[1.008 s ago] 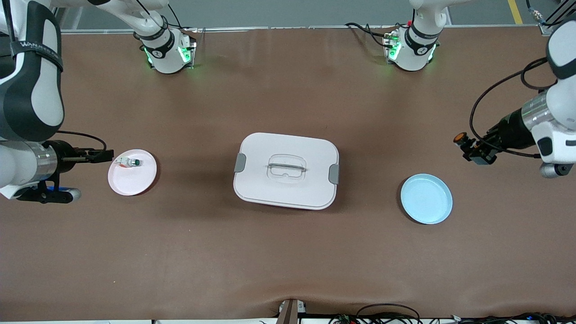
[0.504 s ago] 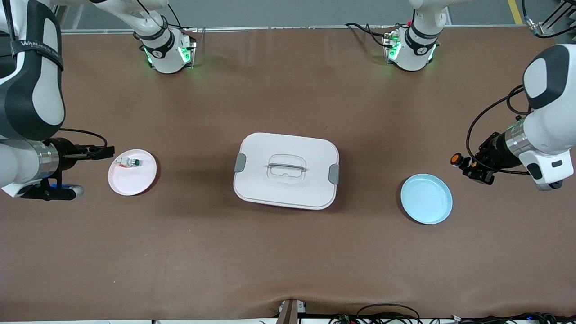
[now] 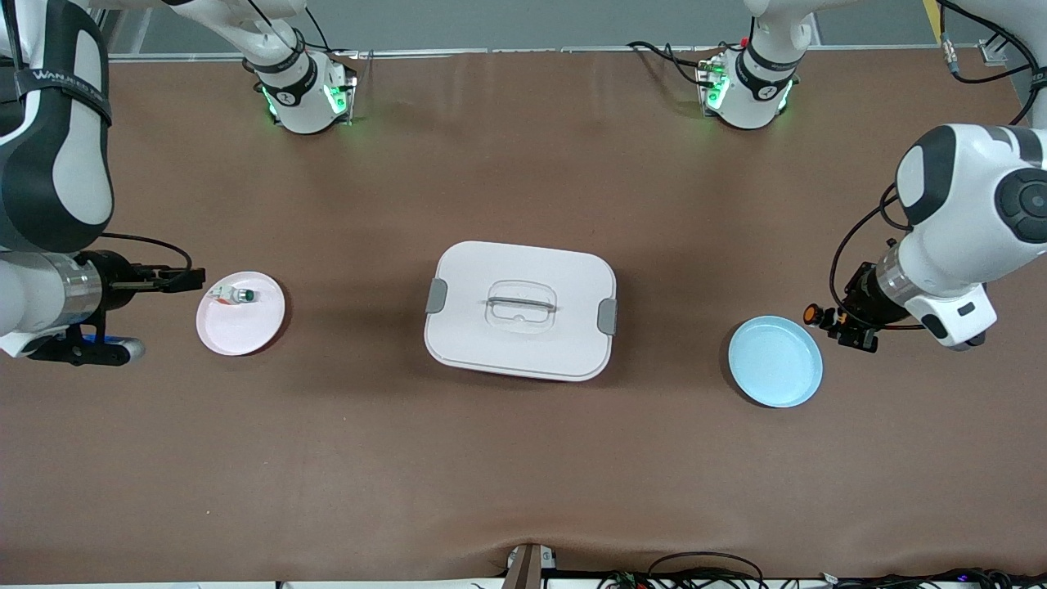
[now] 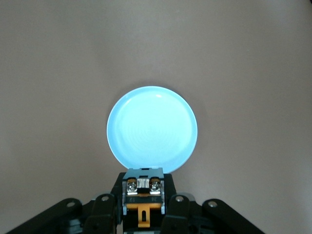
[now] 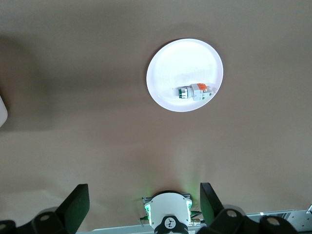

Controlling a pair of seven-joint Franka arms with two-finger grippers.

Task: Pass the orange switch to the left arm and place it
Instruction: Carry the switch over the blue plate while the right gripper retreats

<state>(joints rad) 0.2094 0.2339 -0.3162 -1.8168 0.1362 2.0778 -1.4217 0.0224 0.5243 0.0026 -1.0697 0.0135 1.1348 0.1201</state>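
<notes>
The orange switch (image 3: 815, 314) is a small black block with a round orange cap, and my left gripper (image 3: 830, 320) is shut on it above the table, just beside the rim of the pale blue plate (image 3: 775, 361). In the left wrist view the switch (image 4: 143, 190) sits between the jaws of the left gripper (image 4: 143, 207), with the blue plate (image 4: 152, 129) ahead of it. The white lidded box (image 3: 520, 309) stands mid-table between the two plates. My right gripper (image 3: 186, 281) hangs open and empty beside the pink plate (image 3: 245, 331). Its fingers (image 5: 75, 207) stand wide apart.
On the pink plate (image 5: 168, 73) lies a small white switch with a green cap (image 3: 237, 295), also seen in the right wrist view (image 5: 195, 91). The two arm bases (image 3: 303, 90) (image 3: 748, 86) stand along the edge farthest from the front camera. A box corner (image 5: 2, 113) shows.
My left arm has swung the orange switch down and toward the blue plate, from higher up at the table's end to its rim. The right arm has barely moved.
</notes>
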